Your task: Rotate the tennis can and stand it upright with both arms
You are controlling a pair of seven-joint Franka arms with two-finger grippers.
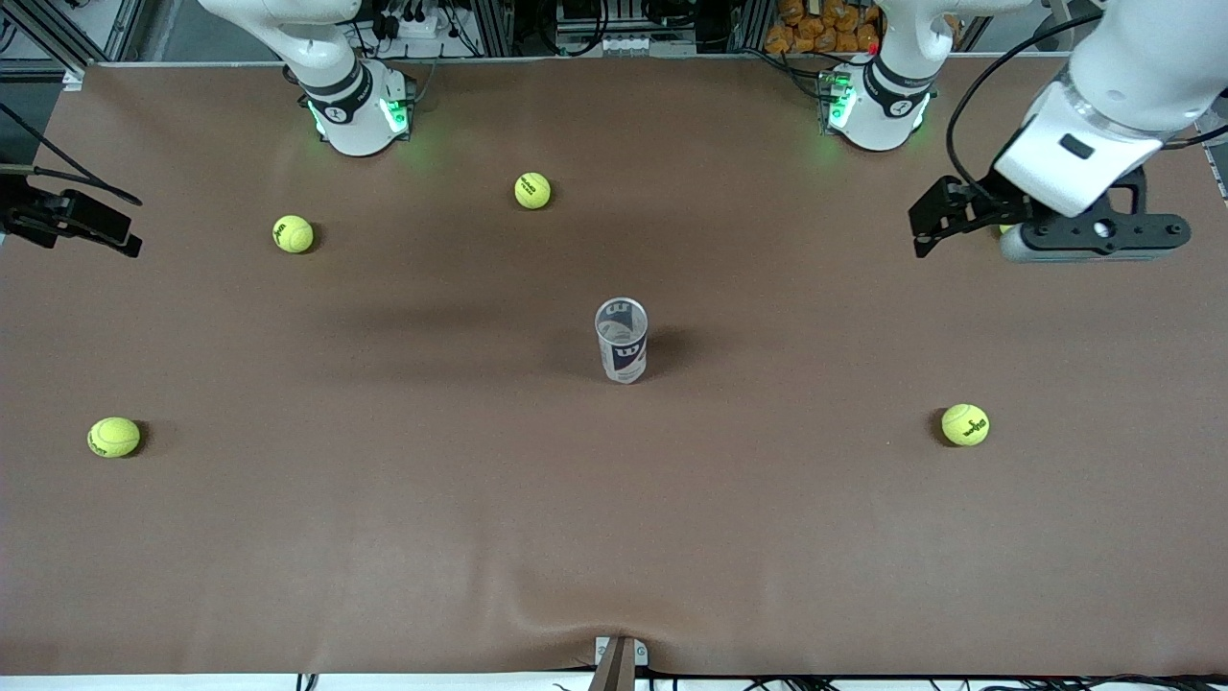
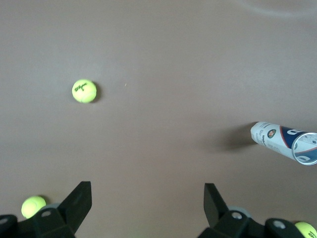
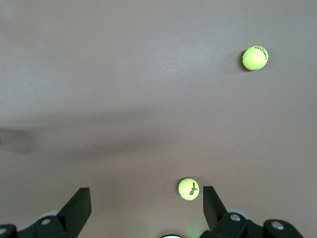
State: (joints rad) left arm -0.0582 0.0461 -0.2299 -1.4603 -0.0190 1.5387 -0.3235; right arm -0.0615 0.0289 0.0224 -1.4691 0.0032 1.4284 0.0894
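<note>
The tennis can (image 1: 622, 341) stands upright in the middle of the brown table, its open silvery rim up and its navy and white label facing the front camera. It also shows in the left wrist view (image 2: 285, 141) at the edge. My left gripper (image 1: 926, 230) is open and empty, up over the left arm's end of the table and well apart from the can; its fingers (image 2: 79, 201) are spread wide. My right gripper (image 1: 120, 240) is open and empty over the right arm's end of the table, with its fingers (image 3: 79, 208) spread.
Several yellow-green tennis balls lie scattered on the table: one (image 1: 532, 190) near the right arm's base, one (image 1: 293, 233) beside it, one (image 1: 114, 437) and one (image 1: 964, 424) nearer the front camera. Another ball (image 2: 32, 206) lies under my left gripper.
</note>
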